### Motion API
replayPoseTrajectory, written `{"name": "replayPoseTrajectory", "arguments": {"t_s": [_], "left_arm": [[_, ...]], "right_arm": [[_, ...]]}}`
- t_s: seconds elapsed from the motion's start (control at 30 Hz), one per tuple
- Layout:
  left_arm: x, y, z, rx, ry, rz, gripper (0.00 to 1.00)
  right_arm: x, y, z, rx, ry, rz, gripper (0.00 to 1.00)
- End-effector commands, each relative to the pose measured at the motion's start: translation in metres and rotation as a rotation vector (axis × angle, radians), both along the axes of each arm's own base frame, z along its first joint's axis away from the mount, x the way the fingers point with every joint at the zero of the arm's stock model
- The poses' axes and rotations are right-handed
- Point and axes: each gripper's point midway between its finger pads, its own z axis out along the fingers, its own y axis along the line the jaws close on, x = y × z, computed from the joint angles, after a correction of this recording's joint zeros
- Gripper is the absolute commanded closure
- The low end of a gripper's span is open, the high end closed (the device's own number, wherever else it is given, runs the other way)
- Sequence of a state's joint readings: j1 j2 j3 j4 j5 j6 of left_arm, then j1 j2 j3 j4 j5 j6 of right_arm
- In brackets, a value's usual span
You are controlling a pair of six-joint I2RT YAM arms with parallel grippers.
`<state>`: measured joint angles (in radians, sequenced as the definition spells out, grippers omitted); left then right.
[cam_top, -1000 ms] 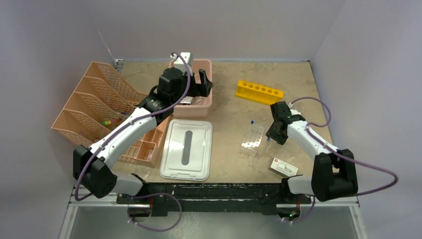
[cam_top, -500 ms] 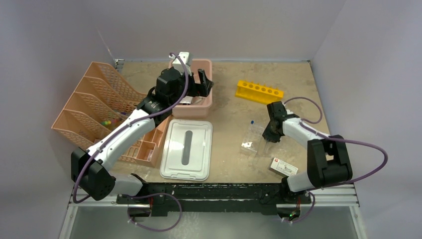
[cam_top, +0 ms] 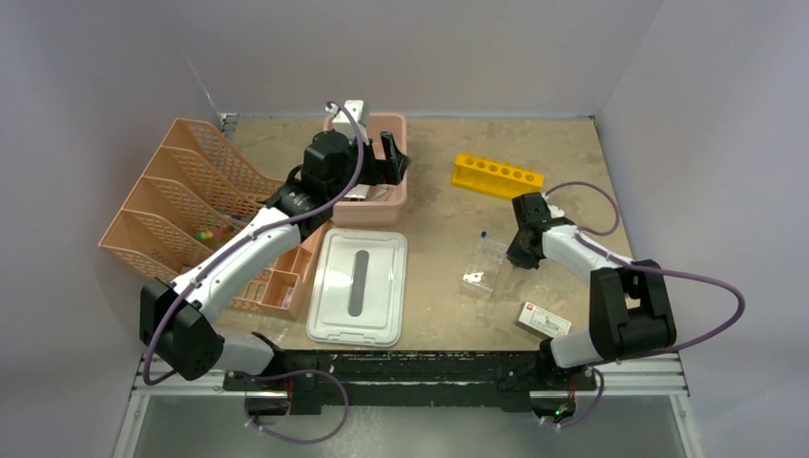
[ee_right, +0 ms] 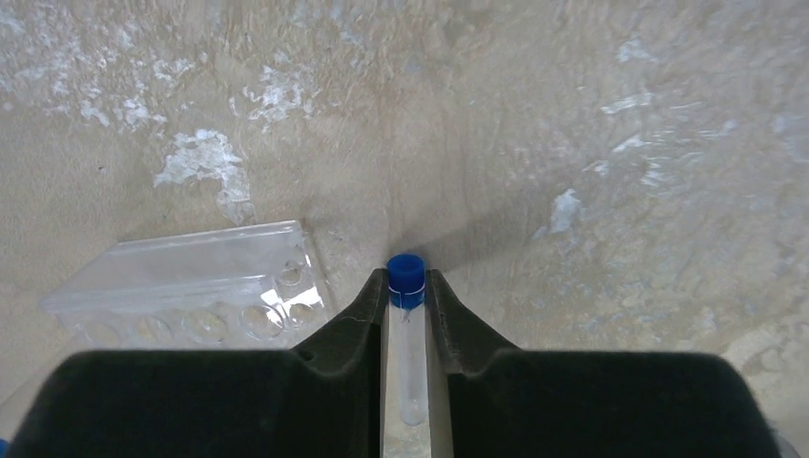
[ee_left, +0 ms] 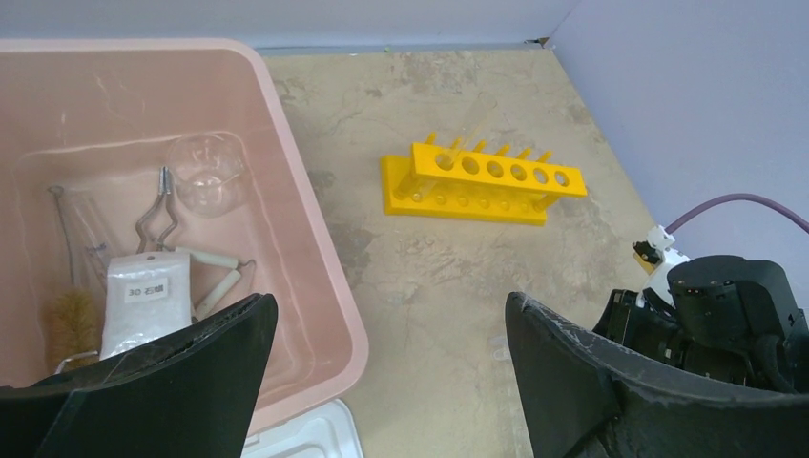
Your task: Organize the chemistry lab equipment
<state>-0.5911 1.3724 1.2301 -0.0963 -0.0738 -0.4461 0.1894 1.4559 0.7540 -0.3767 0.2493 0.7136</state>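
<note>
My right gripper (ee_right: 406, 286) is shut on a blue-capped vial (ee_right: 406, 329), held just above the table; it sits right of a clear well plate (ee_right: 200, 286) in the top view (cam_top: 524, 250). The yellow holed tube rack (cam_top: 497, 176) stands at the back right and shows in the left wrist view (ee_left: 482, 179). My left gripper (ee_left: 386, 329) is open and empty over the right rim of the pink tub (ee_left: 315, 239). Inside the tub lie wire tongs (ee_left: 157, 215), a round clear dish (ee_left: 205, 172), a small packet (ee_left: 143, 305) and a brush (ee_left: 72, 320).
The tub's white lid (cam_top: 359, 286) lies at front centre. A peach mesh organizer (cam_top: 181, 205) fills the left side. A small white box (cam_top: 545, 320) lies at the front right. A second blue-capped vial (cam_top: 483, 232) lies by the well plate (cam_top: 485, 262).
My right gripper moved left and back along the table beside the well plate, and its arm folded in. The left arm barely moved.
</note>
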Motion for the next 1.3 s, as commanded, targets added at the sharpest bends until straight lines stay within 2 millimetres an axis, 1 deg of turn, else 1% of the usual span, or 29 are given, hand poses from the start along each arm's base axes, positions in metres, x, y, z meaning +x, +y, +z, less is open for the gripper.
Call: {"name": "replayPoseTrajectory", "arguments": {"t_s": [0.0,0.07,0.13,0.2,0.27,0.37,0.47,0.6,0.63,0.73,0.8,0.87,0.93,1.03,1.13,1.2,1.27], "left_arm": [[0.001,-0.015,0.032,-0.11,-0.046,-0.046,0.11],[-0.003,-0.023,0.032,-0.14,-0.03,-0.085,0.11],[-0.007,-0.035,0.041,-0.187,-0.055,-0.151,0.1],[-0.017,-0.047,0.051,-0.254,-0.079,-0.23,0.1],[-0.025,-0.056,0.069,-0.347,-0.125,-0.296,0.1],[-0.037,-0.072,0.079,-0.44,-0.13,-0.393,0.09],[-0.043,-0.095,0.074,-0.456,-0.088,-0.441,0.14],[-0.057,-0.136,0.06,-0.443,-0.028,-0.515,0.2],[-0.062,-0.147,0.055,-0.443,-0.012,-0.535,0.22],[-0.067,-0.169,0.044,-0.464,0.035,-0.579,0.26],[-0.072,-0.182,0.045,-0.498,0.056,-0.625,0.29],[-0.077,-0.196,0.043,-0.535,0.087,-0.687,0.32],[-0.079,-0.205,0.038,-0.552,0.131,-0.717,0.36],[-0.078,-0.212,0.024,-0.546,0.182,-0.706,0.41],[-0.078,-0.215,0.024,-0.552,0.188,-0.715,0.48],[-0.079,-0.216,0.023,-0.55,0.191,-0.724,0.56],[-0.08,-0.218,0.021,-0.547,0.197,-0.728,0.66]], "right_arm": [[0.02,-0.018,0.047,-0.095,-0.103,-0.02,0.85],[0.027,-0.022,0.072,-0.119,-0.161,-0.022,0.85],[0.036,-0.024,0.1,-0.127,-0.233,-0.018,0.85],[0.044,-0.023,0.129,-0.122,-0.305,-0.012,0.85],[0.053,-0.018,0.159,-0.097,-0.383,0.005,0.84],[0.064,-0.004,0.206,-0.025,-0.519,0.049,0.84],[0.07,0.009,0.247,0.048,-0.634,0.089,0.84],[0.074,0.028,0.284,0.161,-0.727,0.119,0.84],[0.075,0.033,0.29,0.187,-0.742,0.126,0.84],[0.075,0.046,0.307,0.268,-0.781,0.144,0.84],[0.074,0.054,0.314,0.317,-0.797,0.163,0.84],[0.075,0.059,0.316,0.347,-0.808,0.169,0.84],[0.074,0.066,0.312,0.384,-0.799,0.188,0.84],[0.073,0.071,0.304,0.421,-0.779,0.187,0.84],[0.073,0.075,0.302,0.448,-0.774,0.188,0.84],[0.073,0.077,0.3,0.46,-0.766,0.19,0.84],[0.073,0.079,0.299,0.472,-0.761,0.191,0.84]]}}
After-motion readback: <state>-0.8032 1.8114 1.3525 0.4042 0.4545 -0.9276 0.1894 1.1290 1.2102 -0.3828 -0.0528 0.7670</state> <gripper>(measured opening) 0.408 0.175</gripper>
